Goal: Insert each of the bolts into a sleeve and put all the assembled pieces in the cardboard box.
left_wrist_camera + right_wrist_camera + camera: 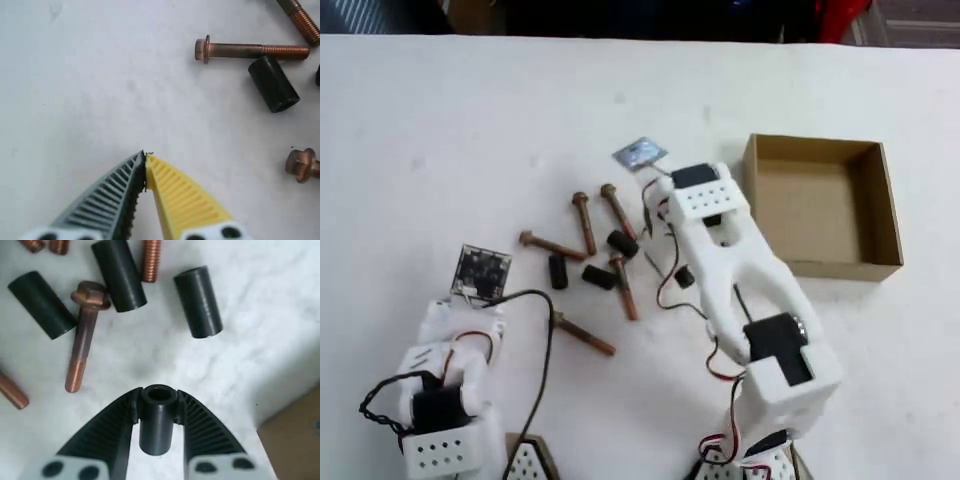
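Jaws of my right gripper (157, 392) clamped on a sleeve (156, 427); jaws of my left gripper (145, 159) together, holding nothing.
The sleeve sits with its bore open at my tip end, over the table (260, 340) near its middle, where loose bolts (82, 335) and other sleeves (197, 302) lie. The box (840, 268) stands toward the right edge. I judge I should hold the sleeve steady, take a bolt by its head end, and line the thread up with the bore before pushing. I find no readable print.
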`<state>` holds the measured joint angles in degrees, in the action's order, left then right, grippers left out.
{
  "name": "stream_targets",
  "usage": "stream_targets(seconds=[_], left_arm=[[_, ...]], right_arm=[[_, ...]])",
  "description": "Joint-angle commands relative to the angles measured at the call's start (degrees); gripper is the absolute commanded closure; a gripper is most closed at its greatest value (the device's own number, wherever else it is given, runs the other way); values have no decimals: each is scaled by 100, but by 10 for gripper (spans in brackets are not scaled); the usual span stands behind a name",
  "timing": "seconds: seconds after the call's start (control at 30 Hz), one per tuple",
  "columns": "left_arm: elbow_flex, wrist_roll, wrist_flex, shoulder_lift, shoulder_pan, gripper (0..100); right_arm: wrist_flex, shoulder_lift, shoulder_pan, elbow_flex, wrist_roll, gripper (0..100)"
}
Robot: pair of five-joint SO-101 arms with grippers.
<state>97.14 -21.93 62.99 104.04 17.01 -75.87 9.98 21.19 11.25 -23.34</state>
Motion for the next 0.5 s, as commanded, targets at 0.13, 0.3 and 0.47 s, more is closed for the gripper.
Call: stream_targets(seconds=[0.13,0.3,0.47], left_arm=[[-9,-53,-97,48,48,976],[-9,-53,-88,48,48,976],[-9,-53,-88,48,48,976]], right_arm=[[-585,-1604,-40,35,-396,981],[-936,-2686,-40,273,-378,981],[-831,-3846,-40,1134,-378,981]])
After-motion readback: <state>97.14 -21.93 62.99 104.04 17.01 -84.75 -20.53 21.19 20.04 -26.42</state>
